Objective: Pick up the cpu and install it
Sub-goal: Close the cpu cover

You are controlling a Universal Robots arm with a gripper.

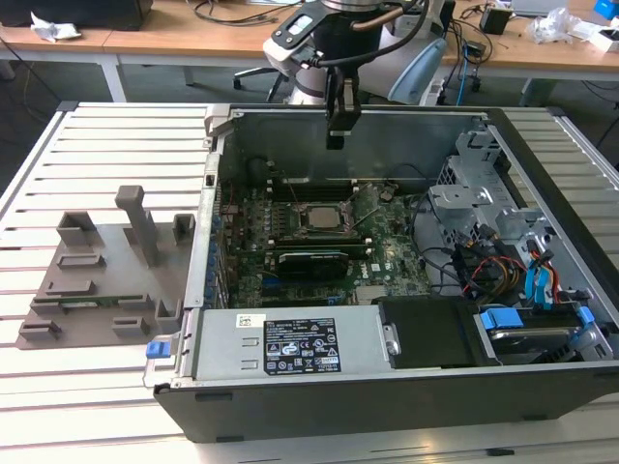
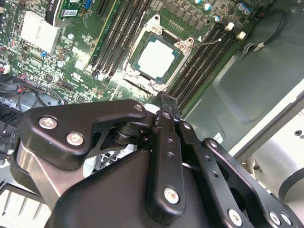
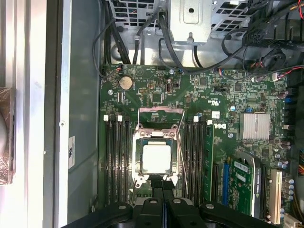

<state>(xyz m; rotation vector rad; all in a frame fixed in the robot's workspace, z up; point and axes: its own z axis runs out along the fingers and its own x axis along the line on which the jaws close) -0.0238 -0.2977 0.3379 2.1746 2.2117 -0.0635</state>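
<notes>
One cpu lies flat in the socket, its pale metal top facing up and a dark frame around its edges. It can be seen in both wrist views and in the exterior view. Nothing rests on it.

Rows of long memory slots run along two opposite sides of the socket. A thin wire lever lies just beside the socket, between it and one row of slots. The green circuit board spreads out around the socket. It carries a round coin battery near the socket and a ribbed silver heat sink further from it.

The gripper hangs above the socket, apart from it. Its two black fingers are pressed together with nothing between them. In the second wrist view the tips point down toward the edge of the socket.

The socket sits deep inside an open computer case. A grey box with labels and a bundle of coloured cables also lie in the case, both well apart from the socket. Far from the socket, towards the exterior view's left, a grey tray with upright posts stands on the white slatted table.
</notes>
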